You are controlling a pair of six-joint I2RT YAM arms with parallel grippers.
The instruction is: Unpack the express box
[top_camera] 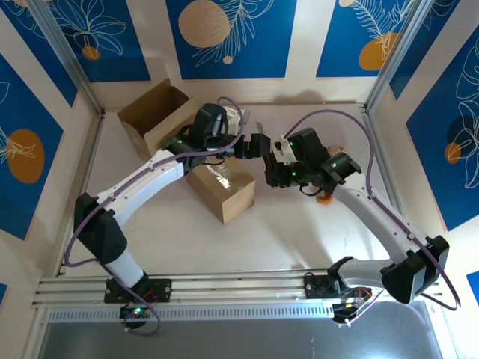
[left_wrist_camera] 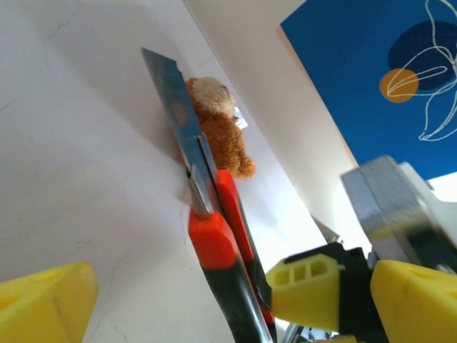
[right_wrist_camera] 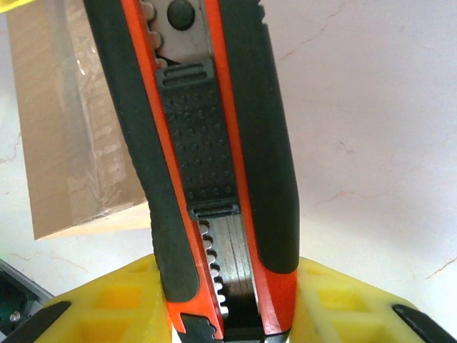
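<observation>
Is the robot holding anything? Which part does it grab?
The right gripper pinches a box cutter by its handle, at the end away from the blade. The left gripper is open and grips nothing.

White arms (top_camera: 150, 179) with black joints (top_camera: 101, 232) and purple cables (top_camera: 329, 112) (yellow claw pads (left_wrist_camera: 43, 300)).

Place: your lab robot cell.
Walls: blue panels (top_camera: 262, 45) at 9, 12, 3 o'clock.
Rail (top_camera: 239, 288): aluminium, at 6 o'clock.

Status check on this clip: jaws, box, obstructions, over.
Left gripper, jaws open, beside knife. Right gripper, jaws shut on knife, blade out. Box taped, closed. Stuffed bear beyond the blade.
</observation>
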